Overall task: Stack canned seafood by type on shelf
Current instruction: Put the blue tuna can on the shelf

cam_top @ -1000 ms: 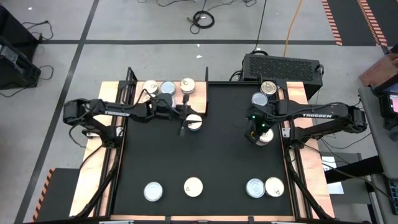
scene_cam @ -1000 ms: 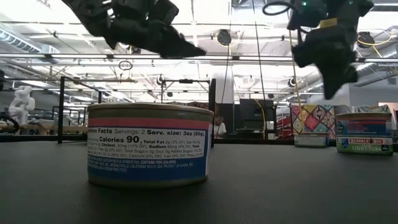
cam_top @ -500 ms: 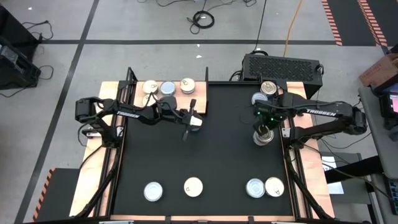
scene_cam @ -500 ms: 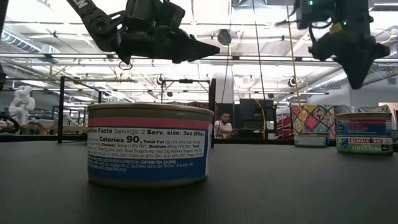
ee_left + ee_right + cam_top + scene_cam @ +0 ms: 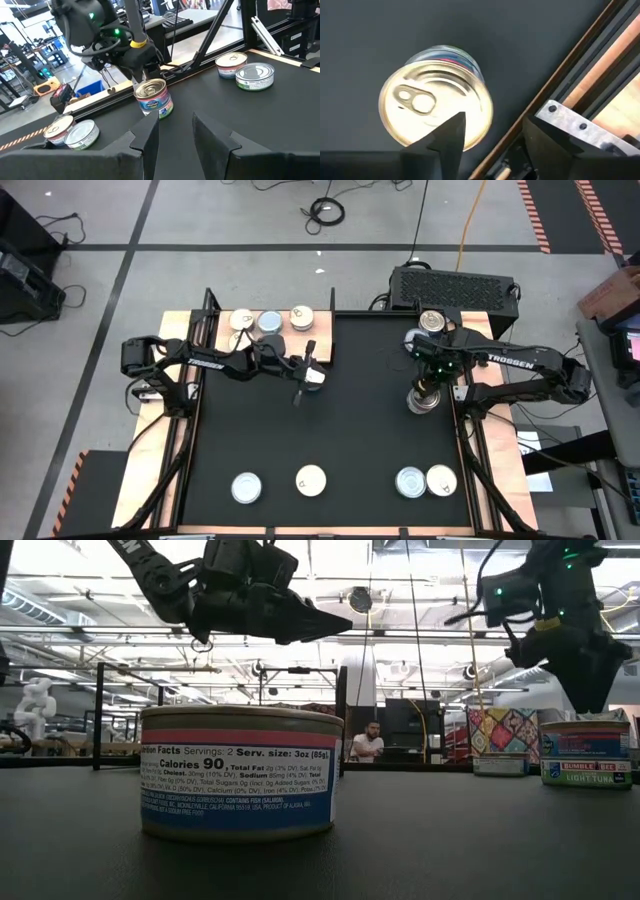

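Black mat covers my worktop (image 5: 330, 430), lab hall behind it. Right pincer (image 5: 428, 385) hangs just above a gold-top can (image 5: 424, 398) with pull tab, near the mat's right edge; in the right wrist view the can (image 5: 436, 117) sits straight below, fingers (image 5: 447, 135) parted and clear of it, nothing held. So the tin lies directly under that pincer, flat, axis upright. Right arm is the nearer one.

Left pincer (image 5: 305, 373) hovers mid-mat at a cream-top can (image 5: 314, 377); fingers (image 5: 150, 137) part-open, empty in its wrist view.

Other canned seafood: four tins along the near edge (image 5: 247, 487), five by the far left corner on light wood (image 5: 270, 321), two at far right (image 5: 431, 321). Which board counts as the shelf I cannot tell.

Readable: "TROSSEN" on both arms; foreground can (image 5: 238, 772) reads "Nutrition Facts… Calories 90"; a far tin (image 5: 586, 772) reads "BUMBLE BEE… LIGHT TUNA".
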`<state>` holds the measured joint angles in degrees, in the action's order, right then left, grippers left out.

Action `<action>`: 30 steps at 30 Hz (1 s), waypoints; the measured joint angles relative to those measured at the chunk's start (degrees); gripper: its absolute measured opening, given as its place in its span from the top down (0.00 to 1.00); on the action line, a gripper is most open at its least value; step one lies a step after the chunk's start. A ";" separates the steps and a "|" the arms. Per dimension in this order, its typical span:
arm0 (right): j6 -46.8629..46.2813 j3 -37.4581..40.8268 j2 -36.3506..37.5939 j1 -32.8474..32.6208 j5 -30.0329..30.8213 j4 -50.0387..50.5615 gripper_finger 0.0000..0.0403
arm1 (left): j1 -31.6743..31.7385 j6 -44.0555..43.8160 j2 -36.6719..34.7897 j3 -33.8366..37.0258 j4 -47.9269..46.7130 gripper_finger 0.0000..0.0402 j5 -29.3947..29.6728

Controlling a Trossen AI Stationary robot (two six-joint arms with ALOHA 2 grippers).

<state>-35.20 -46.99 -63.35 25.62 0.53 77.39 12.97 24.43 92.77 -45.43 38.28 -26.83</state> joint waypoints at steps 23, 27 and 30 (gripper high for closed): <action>24.75 2.04 -6.19 16.31 -14.47 -4.49 0.54 | 0.02 -0.04 -0.02 -0.02 -0.36 0.70 0.02; 28.28 2.04 -9.64 16.31 -14.47 -4.89 0.54 | 0.10 -0.02 -0.02 -0.04 -1.02 0.70 0.02; 30.71 1.92 -11.33 16.31 -15.27 -5.25 0.57 | 0.41 -0.02 -0.02 -0.04 -1.56 0.70 0.02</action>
<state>-4.49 -45.07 -74.69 41.93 -14.73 72.15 13.38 24.40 92.75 -45.47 36.72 -26.81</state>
